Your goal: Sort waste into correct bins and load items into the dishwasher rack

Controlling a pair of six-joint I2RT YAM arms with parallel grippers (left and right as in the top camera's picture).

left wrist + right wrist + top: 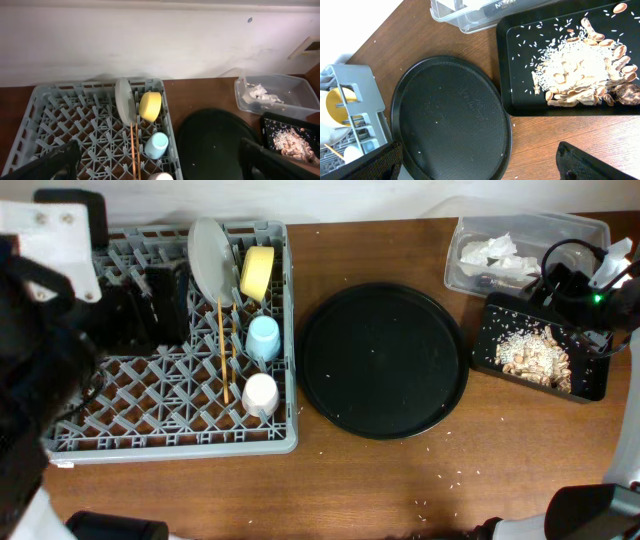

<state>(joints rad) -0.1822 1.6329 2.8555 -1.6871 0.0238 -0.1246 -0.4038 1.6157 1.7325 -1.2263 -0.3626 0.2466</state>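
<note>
Grey grid rack (180,430) w/ yellow bowl (257,273), lt-blue cup (263,338), maybe pinkish cup (260,394); black round tray (385,360).

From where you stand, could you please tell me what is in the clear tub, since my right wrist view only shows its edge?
Observer: Crumpled white napkins lie inside the clear tub.
Operator: Thank you. Is the plate loaded?
Observer: Yes, the white plate stands on edge in the rack, beside the yellow bowl.
Operator: And the chopsticks?
Observer: The chopsticks lie in the rack, next to the blue cup.
</note>
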